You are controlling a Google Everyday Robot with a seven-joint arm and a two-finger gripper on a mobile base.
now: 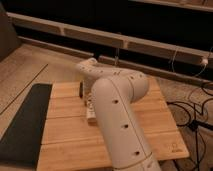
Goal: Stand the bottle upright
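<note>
The bottle (91, 111) is a small whitish piece with a pale tan band on the wooden table (65, 135), just left of my white arm (117, 115), which hides part of it. I cannot tell whether it is lying or standing. My gripper (82, 90) shows only as a dark tip below the wrist, just above the table near its far left part. It is a little beyond the bottle and apart from it.
A dark mat (22, 125) lies along the table's left side. Cables (192, 112) trail on the floor to the right. A low wall with long rails (125, 42) runs behind the table.
</note>
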